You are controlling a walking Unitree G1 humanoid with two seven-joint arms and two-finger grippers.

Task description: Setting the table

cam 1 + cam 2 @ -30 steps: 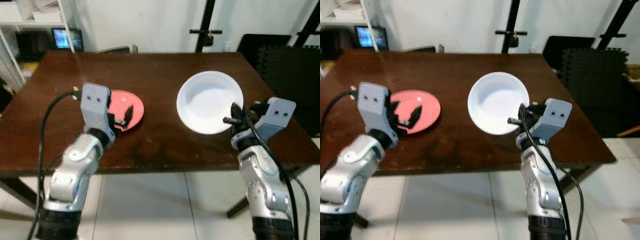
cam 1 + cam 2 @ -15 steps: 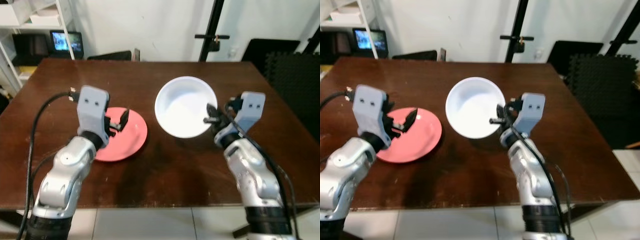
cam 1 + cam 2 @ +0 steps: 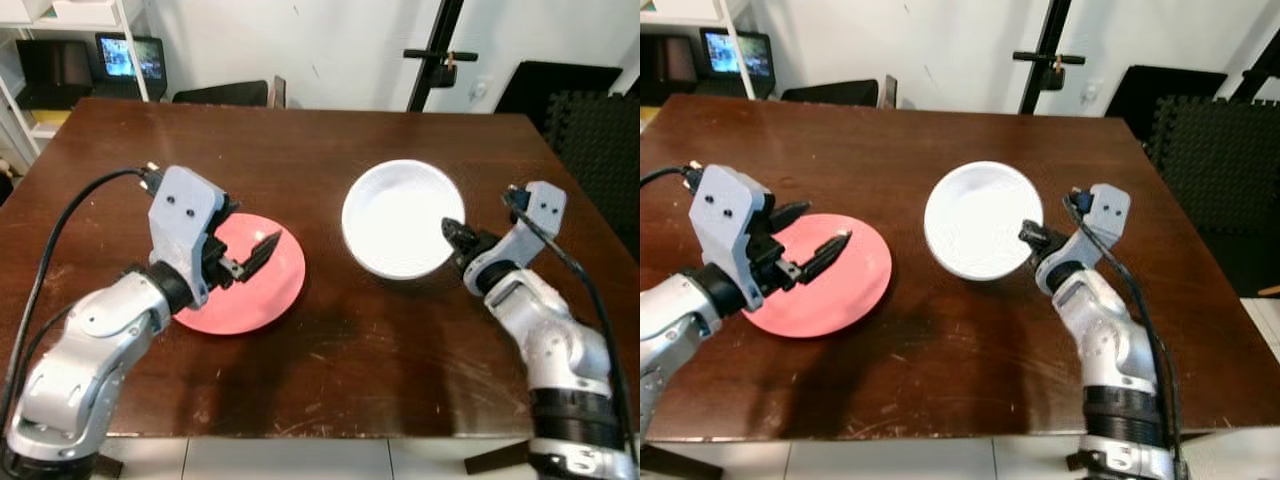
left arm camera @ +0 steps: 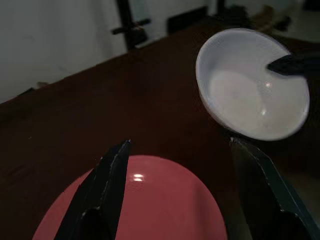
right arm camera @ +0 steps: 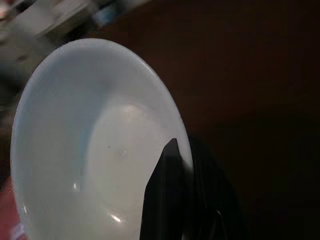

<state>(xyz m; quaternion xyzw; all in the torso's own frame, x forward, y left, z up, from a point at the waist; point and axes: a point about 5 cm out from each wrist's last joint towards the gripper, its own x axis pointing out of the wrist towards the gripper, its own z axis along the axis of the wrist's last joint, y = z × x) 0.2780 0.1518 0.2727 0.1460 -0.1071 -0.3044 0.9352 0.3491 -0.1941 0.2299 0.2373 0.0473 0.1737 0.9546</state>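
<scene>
1. A white bowl (image 3: 400, 217) is held above the dark brown table (image 3: 330, 150), right of centre; its inside is plain white with nothing in it; the right wrist view shows the same smooth, bare interior (image 5: 95, 140).
2. A red plate (image 3: 250, 285) lies flat on the table to the left of the bowl, the two well apart; its surface holds nothing.
3. The right gripper (image 3: 455, 238) is clamped on the bowl's right rim; in the right wrist view one black finger (image 5: 167, 200) lies inside the rim and the other outside it, so the rim is pinched between them.
4. The left gripper (image 3: 250, 258) hovers over the red plate with its fingers spread; the left wrist view shows the two black fingers (image 4: 107, 192) well apart, the plate (image 4: 145, 205) between and below them, the bowl (image 4: 252, 97) beyond; whether either fingertip touches the plate cannot be told.
5. Behind the table stand a shelf with a small screen (image 3: 125, 55) at the left and a black stand (image 3: 440, 60) at the right.
6. Against half a second ago: the camera has shifted, so the whole scene sits differently; the right gripper keeps its hold on the bowl's rim; the left gripper remains released above the plate; bowl and plate keep much the same spacing.
</scene>
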